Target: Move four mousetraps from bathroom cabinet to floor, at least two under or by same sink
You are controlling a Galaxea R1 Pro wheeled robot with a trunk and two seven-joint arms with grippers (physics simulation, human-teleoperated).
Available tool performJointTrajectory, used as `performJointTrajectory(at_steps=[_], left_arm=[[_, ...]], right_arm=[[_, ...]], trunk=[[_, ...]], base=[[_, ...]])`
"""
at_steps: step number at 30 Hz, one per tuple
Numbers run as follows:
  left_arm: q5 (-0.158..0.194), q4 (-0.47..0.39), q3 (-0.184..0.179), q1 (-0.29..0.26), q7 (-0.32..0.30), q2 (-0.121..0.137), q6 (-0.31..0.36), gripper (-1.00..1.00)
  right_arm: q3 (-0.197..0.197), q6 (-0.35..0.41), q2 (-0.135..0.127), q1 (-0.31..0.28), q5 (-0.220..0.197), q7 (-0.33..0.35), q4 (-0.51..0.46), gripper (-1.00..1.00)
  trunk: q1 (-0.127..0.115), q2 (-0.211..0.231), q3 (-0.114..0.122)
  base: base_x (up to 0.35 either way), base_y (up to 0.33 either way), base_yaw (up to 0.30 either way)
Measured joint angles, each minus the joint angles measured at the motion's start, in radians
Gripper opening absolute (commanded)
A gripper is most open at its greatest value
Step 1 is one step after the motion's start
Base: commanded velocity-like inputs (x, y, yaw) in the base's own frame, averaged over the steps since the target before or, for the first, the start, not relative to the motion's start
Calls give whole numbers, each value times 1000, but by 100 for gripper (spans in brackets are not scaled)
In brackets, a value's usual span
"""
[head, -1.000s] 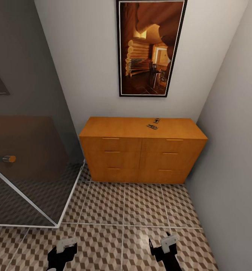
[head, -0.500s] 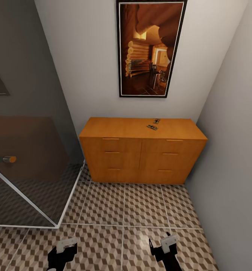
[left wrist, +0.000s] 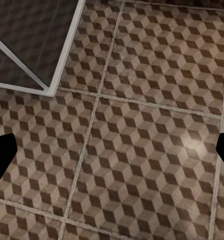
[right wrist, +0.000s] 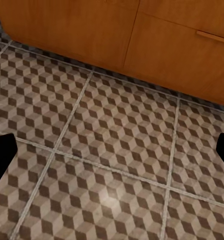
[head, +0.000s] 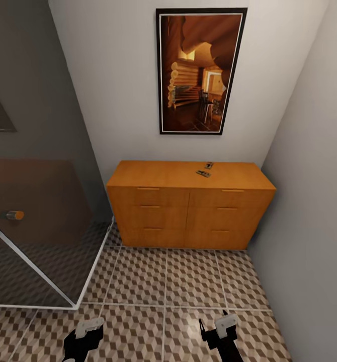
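Observation:
Two mousetraps lie on top of the orange-brown cabinet (head: 188,211), right of its middle: one mousetrap (head: 203,174) nearer the front edge, the other mousetrap (head: 209,165) just behind it. The cabinet's drawer fronts (right wrist: 91,25) all look shut. The cube-patterned bathroom floor (head: 188,281) stretches between me and the cabinet. My left gripper (head: 85,332) and right gripper (head: 218,329) hang low over the tiles, far short of the cabinet. In each wrist view the dark fingertips (left wrist: 1,155) (right wrist: 1,155) stand wide apart, open and empty. The bathroom sink is out of view.
A glass shower enclosure (head: 37,226) with a white base frame (left wrist: 61,65) and a round handle (head: 12,215) closes off the left. A grey wall (head: 314,201) runs close along the right. A framed picture (head: 201,70) hangs above the cabinet.
The whole head view has shifted slightly: the cabinet sits a little lower and smaller, so the camera moved. Both grippers hold the same pose.

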Motion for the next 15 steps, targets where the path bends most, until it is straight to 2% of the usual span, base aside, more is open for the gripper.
performJointTrajectory(at_steps=[15], left_arm=[[0, 0, 0, 1, 0, 0, 0, 100]], right_arm=[[0, 0, 0, 0, 0, 0, 0, 100]], trunk=[[0, 0, 25]], base=[[0, 0, 0]])
